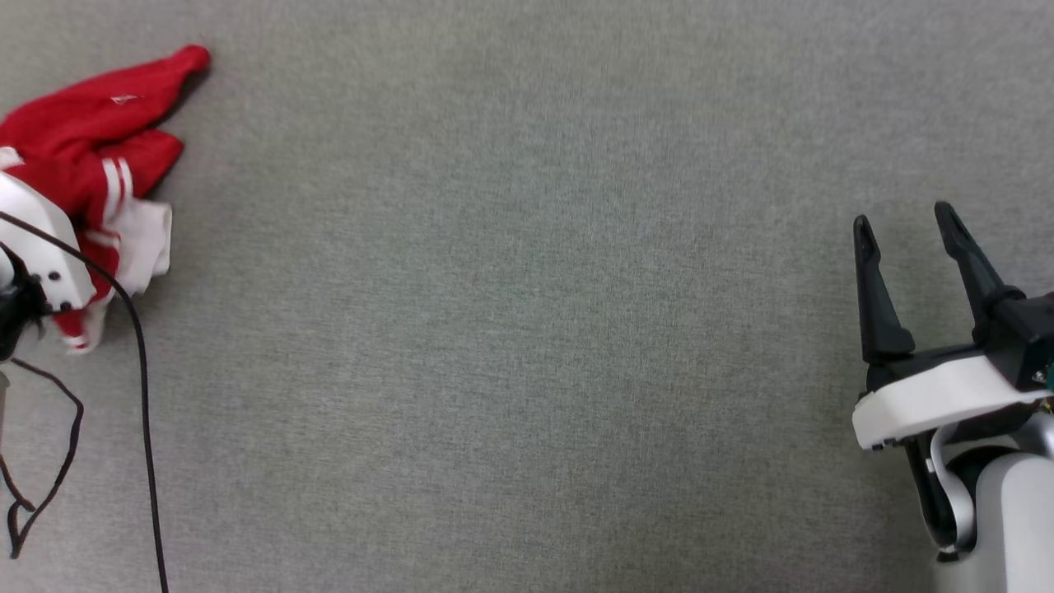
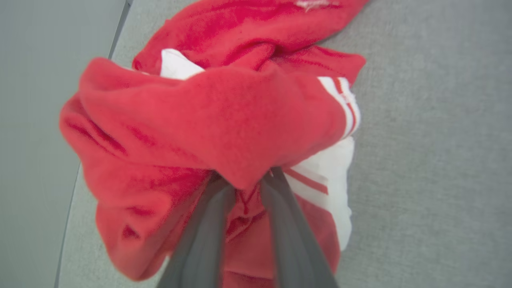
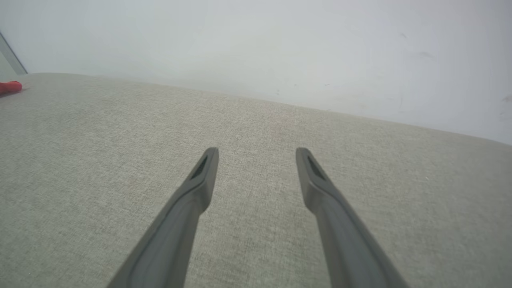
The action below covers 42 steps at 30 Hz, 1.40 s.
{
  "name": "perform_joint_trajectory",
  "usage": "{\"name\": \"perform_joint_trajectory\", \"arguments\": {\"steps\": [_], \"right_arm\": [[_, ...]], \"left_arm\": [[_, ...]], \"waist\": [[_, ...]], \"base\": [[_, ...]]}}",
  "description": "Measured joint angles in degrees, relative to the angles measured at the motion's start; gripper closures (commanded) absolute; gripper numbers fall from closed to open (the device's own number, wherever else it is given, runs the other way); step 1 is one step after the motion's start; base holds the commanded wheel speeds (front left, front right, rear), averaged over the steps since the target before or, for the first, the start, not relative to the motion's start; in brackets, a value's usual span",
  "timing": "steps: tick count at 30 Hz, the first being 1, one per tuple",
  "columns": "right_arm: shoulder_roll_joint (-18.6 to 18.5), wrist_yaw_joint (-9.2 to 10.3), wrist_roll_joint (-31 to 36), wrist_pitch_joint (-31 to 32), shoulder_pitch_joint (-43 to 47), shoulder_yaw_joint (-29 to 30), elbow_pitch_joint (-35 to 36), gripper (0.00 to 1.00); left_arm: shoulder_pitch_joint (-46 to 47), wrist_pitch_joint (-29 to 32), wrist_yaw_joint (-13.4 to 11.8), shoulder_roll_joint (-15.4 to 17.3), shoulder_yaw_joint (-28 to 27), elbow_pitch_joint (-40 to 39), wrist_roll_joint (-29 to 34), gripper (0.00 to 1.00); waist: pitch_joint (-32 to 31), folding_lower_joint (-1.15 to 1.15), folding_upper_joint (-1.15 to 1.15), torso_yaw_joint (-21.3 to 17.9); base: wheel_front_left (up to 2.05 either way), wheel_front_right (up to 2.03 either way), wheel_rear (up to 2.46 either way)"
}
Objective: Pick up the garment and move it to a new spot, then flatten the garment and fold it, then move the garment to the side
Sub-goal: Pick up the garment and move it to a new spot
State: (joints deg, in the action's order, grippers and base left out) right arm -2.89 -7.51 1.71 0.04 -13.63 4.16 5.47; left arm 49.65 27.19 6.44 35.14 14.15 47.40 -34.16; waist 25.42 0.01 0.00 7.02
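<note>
1. Check the left pincer (image 2: 246, 182) in the left wrist view. Its two dark fingers (image 2: 208, 224) stand close together and run into the shirt (image 2: 224, 120), with red cloth bunched in the narrow gap between them. Treat this pincer as clamped on the shirt. A red fold drapes over the fingertips and hides them.

2. Locate the shirt around that pincer. Red cloth lies on both sides of the fingers and beyond them. A white sleeve (image 2: 332, 172) with red stripes sits just to the right of the right-hand finger. Further red cloth stretches away past the tips.

3. Confirm in the head view that the shirt (image 1: 90, 148) lies crumpled on the grey cloth surface (image 1: 527, 329), partly under the white housing (image 1: 41, 239) of the left arm. A black cable (image 1: 144, 371) trails down from that housing.

4. Check the right pincer (image 1: 903, 218). Its fingers stand wide apart with nothing between them, above bare grey surface. The shirt lies well apart from it, far off to its left. In the right wrist view, a red tip (image 3: 10, 87) of the shirt shows far left of the fingers, and a pale wall (image 3: 280, 40) rises beyond them.
</note>
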Motion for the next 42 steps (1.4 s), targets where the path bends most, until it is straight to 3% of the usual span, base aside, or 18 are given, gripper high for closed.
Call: {"name": "perform_joint_trajectory", "arguments": {"steps": [13, 19, 25, 33, 42], "right_arm": [[0.0, 0.00, -3.1, -0.6, 6.0, 2.2, -2.2, 0.00], [0.0, 0.00, -3.4, 0.0, 8.6, 3.1, -1.9, 0.00], [0.0, 0.00, -3.5, 0.9, 10.5, 3.9, -0.7, 0.00], [0.0, 0.00, -3.7, 2.1, 11.8, 3.8, 0.6, 0.00], [0.0, 0.00, -4.9, 2.5, 11.8, 3.6, 1.5, 0.00]], "left_arm": [[-3.8, -26.5, -4.5, -4.1, -2.5, -3.0, 2.1, 1.00], [-8.2, -33.0, -6.3, -6.4, -1.9, -8.3, 3.0, 1.00], [-13.2, -35.5, -7.7, -9.6, -0.9, -16.4, 2.9, 1.00], [-20.2, -32.8, -8.4, -15.5, 4.3, -26.9, 2.3, 1.00], [-22.2, -27.3, -3.5, -24.6, 17.0, -30.4, 3.1, 1.00]], "waist": [[-13.2, -0.02, 0.00, 0.4], [-18.2, -0.02, 0.00, -0.4], [-21.0, -0.02, 0.01, -3.0], [-22.5, -0.02, 0.00, -7.7], [-20.1, -0.02, 0.00, -11.4]], "base": [[0.00, 0.00, 0.00], [0.00, 0.00, 0.00], [0.00, 0.00, 0.00], [0.00, 0.00, 0.00], [0.00, 0.00, 0.00]]}}
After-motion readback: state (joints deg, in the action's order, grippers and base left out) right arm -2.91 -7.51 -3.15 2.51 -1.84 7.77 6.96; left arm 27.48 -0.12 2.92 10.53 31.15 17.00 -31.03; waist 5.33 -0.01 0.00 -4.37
